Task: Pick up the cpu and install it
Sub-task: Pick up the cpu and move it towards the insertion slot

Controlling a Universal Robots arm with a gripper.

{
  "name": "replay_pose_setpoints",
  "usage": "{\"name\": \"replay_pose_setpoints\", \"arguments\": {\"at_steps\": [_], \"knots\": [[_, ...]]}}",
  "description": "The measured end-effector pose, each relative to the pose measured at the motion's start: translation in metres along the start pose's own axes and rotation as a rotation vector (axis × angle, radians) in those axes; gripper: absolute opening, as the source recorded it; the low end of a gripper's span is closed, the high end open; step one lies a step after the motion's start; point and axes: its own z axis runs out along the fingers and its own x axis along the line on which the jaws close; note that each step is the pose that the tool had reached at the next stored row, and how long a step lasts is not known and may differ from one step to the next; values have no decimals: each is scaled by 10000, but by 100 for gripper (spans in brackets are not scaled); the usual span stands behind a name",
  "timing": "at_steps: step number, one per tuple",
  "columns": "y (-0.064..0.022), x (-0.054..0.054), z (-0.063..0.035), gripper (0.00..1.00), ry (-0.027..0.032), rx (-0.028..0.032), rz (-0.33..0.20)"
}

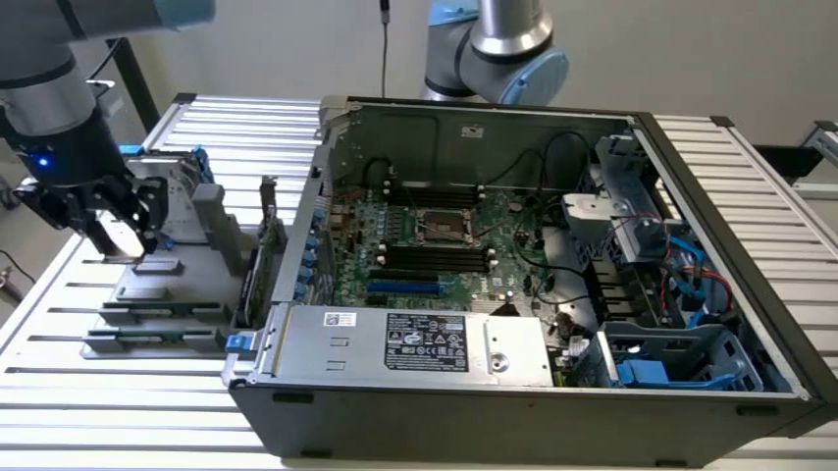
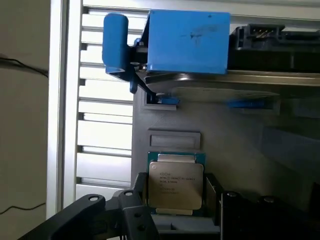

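Note:
The cpu [image 2: 176,182], a flat square chip with a silver-grey top and faint printing, is held between my gripper's fingers above the grey parts tray [image 2: 240,150]. My gripper [image 2: 176,194] is down over it, one black finger [image 2: 139,196] against one side and the other finger [image 2: 214,195] against the opposite side, so it stands shut on the cpu. In the exterior view, my gripper [image 1: 131,240] is low over the same tray [image 1: 157,294] at the exterior view's left. The motherboard's bare cpu socket [image 1: 442,228] sits in the middle of the open computer case [image 1: 524,392].
A silver hard drive with a blue bracket [image 2: 187,42] lies on the tray just beyond the cpu. A grey labelled power-supply box [image 1: 406,343] fills the case's near side, with cables and blue drive bays [image 1: 654,373] at the exterior view's right. A second arm [image 1: 492,44] stands behind the case.

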Motion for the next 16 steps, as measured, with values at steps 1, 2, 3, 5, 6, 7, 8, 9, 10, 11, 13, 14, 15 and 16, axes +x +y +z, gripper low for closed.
{"name": "replay_pose_setpoints", "arguments": {"at_steps": [1, 2, 3, 5, 6, 7, 8, 9, 10, 11, 13, 14, 15, 16], "knots": [[-1, -2, -45, 55, 2, 0, 0], [-2, -5, -90, 55, 6, 0, 0], [-3, -10, -135, 55, 7, 0, 0], [-6, -28, -230, 55, 12, 0, 0], [-7, -39, -275, 55, 13, -1, 0], [-9, -49, -321, 55, 17, -1, 0], [-10, -60, -366, 55, 21, -1, 0], [-12, -76, -412, 55, 26, -2, 0], [-14, -93, -457, 55, 31, -2, 0], [-17, -115, -507, 55, 38, -2, 0], [-22, -182, -598, 55, 52, -6, -1], [-27, -224, -646, 55, 67, -4, -1], [-30, -267, -693, 55, 81, -5, -1], [-34, -310, -739, 55, 94, -6, -1]]}}
